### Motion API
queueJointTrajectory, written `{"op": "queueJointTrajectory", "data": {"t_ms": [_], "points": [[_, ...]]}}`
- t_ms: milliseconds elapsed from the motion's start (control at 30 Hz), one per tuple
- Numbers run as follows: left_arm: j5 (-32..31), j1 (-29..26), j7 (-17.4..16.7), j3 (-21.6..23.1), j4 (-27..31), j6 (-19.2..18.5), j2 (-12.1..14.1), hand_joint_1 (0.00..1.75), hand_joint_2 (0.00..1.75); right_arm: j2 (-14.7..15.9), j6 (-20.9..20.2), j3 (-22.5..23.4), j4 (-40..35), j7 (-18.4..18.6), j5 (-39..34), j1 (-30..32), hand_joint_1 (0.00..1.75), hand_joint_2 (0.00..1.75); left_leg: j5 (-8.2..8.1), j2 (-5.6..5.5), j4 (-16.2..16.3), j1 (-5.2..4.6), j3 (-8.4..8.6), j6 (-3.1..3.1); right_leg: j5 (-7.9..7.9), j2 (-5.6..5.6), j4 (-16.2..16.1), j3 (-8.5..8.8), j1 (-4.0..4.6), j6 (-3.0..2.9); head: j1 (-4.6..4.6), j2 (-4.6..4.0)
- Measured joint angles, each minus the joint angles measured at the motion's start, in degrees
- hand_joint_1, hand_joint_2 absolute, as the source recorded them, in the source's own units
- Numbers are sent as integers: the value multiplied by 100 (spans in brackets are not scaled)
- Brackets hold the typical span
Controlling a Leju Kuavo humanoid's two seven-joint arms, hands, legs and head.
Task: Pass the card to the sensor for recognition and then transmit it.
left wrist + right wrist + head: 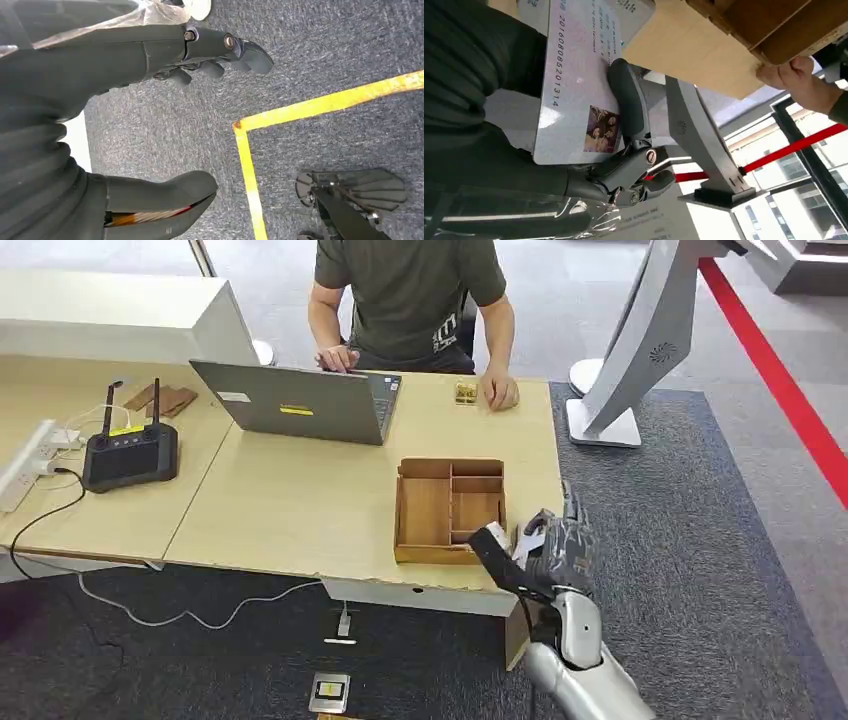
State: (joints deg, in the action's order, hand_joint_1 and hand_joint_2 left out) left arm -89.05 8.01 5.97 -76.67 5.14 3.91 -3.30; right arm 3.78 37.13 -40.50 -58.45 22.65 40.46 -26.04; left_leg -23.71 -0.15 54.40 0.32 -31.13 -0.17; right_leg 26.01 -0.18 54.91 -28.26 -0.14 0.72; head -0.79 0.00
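Right hand (552, 548) is seen raised at the near right corner of the light wooden table (290, 510), just beside the front right corner of the wooden compartment tray (450, 508). A white card (527, 540) is grasped in it. In the right wrist view the card (574, 85) is held flat against the palm, pinned by a dark finger (628, 100) laid across its face; a printed number runs along one edge and a small photo sits near one corner. The right hand (589, 150) is thus closed around the card, clear of the table top.

Left hand (150, 115) is seen hanging over grey carpet (165, 135), thumb and darker fingers spread apart, nothing between them. A yellow floor line (300, 107) with a corner is noted on the carpet beneath it.

On the table: an open grey laptop (300, 400) at the far side, a black device with two upright antennas (130, 455) toward the left, cables and a white power strip (25, 465) at the left edge. A small yellowish object (465, 392) lies just beside the hand (499, 390) of a person in a dark shirt (405, 290) seated behind the table. That hand is touching the table top; the other is at the laptop keyboard.

A white stand on a flat base (625, 360) is standing on the carpet just beside the table's far right corner. A red floor stripe (780, 380) runs diagonally beyond it. A small flat unit (330, 692) lies on the floor below the table's near edge.
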Motion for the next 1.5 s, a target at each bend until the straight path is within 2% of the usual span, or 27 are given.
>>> {"op": "queueJointTrajectory", "data": {"t_ms": [167, 333, 667, 933, 1100, 1400, 1500], "points": [[0, 0, 0, -2, 0, 0, 0, 0, 175, 109, -48, 2, 52, 186, -20, 3, 175, 175, 0, 0, 0, 0, 0, 0, 0, 0, 0, 1, 0, 0, 0, 0], [0, 3, 0, -2, 0, -2, 0, 0, 175, 159, -289, -20, 133, 347, 20, -1, 175, 175, 0, 0, 0, 0, -1, 0, 0, 0, 0, 1, 0, 0, 0, 0], [0, 1, 2, -2, 0, -4, 0, 0, 175, 186, -354, -46, 275, 387, 28, -4, 175, 175, 0, 0, 0, 0, -1, 0, 0, 0, 0, 2, 0, 0, 0, 0], [0, 4, 2, -2, 0, -37, 0, 0, 175, 109, -594, -92, 476, 406, -39, -63, 175, 175, 0, -1, 0, 0, -1, 0, 0, 0, 1, 4, 0, 0, -2, 0], [0, 5, 17, -2, 0, -50, 0, 0, 175, 22, -592, -140, 644, 430, -63, -104, 175, 175, 0, -1, 0, 0, 0, 0, 0, 0, 1, 3, 1, 0, -2, 0], [0, 26, 13, 0, 0, -90, 0, 0, 175, -15, -638, -210, 868, 610, -94, -129, 175, 175, 0, -1, 0, 0, -1, 0, 0, 0, 1, 3, 0, 0, 0, 0], [0, 36, 7, 2, 0, -98, 0, 0, 175, -15, -774, -229, 905, 736, -37, -129, 175, 175, 0, 0, 0, 0, 0, 0, 0, 0, 1, 3, 0, 0, -2, 0]]}}
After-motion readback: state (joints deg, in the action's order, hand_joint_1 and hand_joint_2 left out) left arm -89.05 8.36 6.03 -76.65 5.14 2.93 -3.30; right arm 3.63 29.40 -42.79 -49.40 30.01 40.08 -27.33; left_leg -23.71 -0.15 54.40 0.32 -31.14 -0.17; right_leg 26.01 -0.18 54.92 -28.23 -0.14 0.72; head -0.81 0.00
